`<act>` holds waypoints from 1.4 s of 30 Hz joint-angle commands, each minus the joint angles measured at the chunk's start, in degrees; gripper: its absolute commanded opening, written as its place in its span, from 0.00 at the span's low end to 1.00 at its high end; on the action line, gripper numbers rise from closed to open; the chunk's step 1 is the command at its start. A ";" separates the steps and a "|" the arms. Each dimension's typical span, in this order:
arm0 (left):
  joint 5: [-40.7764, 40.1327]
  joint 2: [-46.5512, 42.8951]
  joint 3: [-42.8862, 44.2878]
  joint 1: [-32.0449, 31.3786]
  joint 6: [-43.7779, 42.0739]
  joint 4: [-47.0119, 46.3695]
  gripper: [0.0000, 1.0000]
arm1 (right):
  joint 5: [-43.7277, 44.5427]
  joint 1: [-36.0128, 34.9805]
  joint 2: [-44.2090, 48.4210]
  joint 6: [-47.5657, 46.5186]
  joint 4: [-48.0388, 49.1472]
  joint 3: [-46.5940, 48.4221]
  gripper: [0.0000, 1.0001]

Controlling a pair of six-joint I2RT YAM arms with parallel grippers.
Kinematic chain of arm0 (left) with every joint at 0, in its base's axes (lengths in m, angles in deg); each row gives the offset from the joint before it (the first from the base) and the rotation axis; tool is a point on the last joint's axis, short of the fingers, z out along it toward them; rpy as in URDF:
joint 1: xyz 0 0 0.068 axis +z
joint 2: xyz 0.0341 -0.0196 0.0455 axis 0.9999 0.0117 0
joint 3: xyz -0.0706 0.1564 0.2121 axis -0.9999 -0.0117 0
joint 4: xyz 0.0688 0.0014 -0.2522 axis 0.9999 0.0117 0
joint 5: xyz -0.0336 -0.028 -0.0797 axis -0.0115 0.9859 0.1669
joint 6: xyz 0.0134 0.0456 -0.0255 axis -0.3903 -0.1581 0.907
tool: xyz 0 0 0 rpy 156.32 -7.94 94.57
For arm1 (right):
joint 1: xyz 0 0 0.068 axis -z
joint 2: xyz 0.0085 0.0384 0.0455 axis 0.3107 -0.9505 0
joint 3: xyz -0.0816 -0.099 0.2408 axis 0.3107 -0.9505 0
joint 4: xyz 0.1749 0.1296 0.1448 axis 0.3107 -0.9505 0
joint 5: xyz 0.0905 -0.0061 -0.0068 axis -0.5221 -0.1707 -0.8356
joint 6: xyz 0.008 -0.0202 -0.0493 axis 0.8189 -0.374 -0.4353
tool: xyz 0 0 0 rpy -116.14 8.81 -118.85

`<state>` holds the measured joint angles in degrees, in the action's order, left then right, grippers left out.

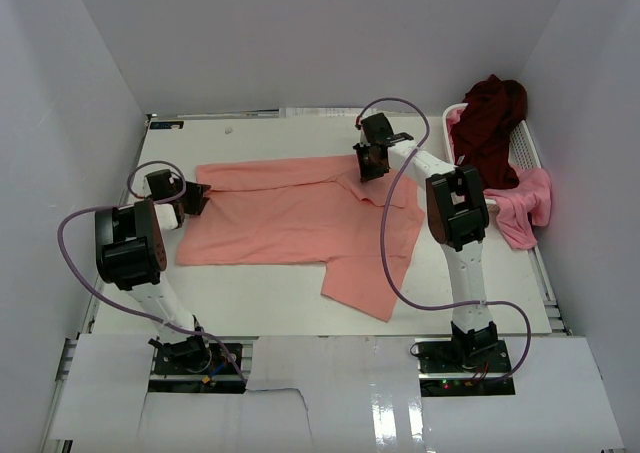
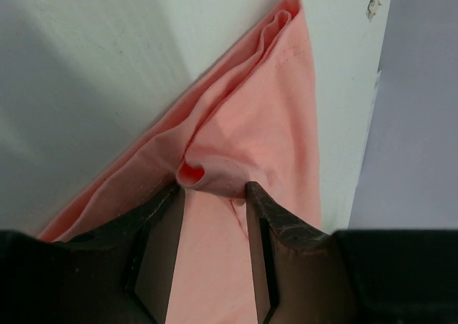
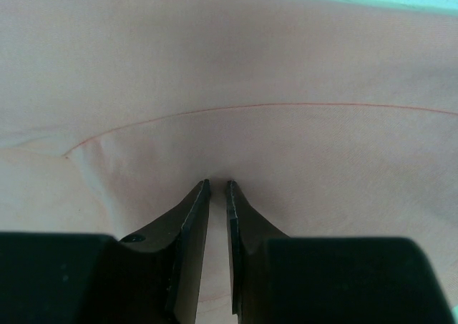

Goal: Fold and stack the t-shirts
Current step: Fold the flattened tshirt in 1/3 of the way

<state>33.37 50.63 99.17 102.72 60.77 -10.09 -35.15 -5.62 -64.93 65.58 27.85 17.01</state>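
Observation:
A salmon-pink t-shirt (image 1: 290, 218) lies spread flat across the table, one sleeve pointing toward the near edge. My left gripper (image 1: 195, 198) sits at the shirt's left end. In the left wrist view its jaws (image 2: 213, 188) stand apart, open, with the tips pressed on the cloth (image 2: 272, 109) and a puckered fold bulging between them. At the shirt's far right edge, my right gripper (image 1: 371, 163) is nearly shut over the salmon cloth (image 3: 229, 88), and its tips (image 3: 218, 183) rest on it, pinching nothing. A dark maroon t-shirt (image 1: 490, 123) and a brighter pink one (image 1: 525, 205) hang from the basket.
A white slatted basket (image 1: 527, 151) stands at the table's right edge by the wall. White walls close in the table (image 1: 250, 298) on the left, back and right. The right arm's cable loops over the shirt's near sleeve.

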 commanded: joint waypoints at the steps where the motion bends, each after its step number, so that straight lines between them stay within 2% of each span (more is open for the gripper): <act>1: -0.35 1.46 1.28 0.24 1.48 -2.57 0.50 | -0.33 -0.18 -1.21 -0.02 0.02 -1.86 0.22; 9: -2.20 2.43 3.12 0.24 0.25 -3.54 0.49 | 0.02 0.08 -1.12 -0.37 0.02 -2.12 0.21; 25: -1.58 -3.46 1.10 1.20 0.42 -3.54 0.50 | 0.29 0.35 -1.30 -0.54 -0.06 -2.03 0.21; 42: -0.26 1.90 4.53 1.20 1.39 -3.71 0.50 | 0.11 0.70 -1.21 -0.72 -0.24 -1.50 0.21</act>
<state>33.00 52.99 101.95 103.55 62.25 -13.33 -35.04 -5.25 -64.87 65.42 28.71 16.64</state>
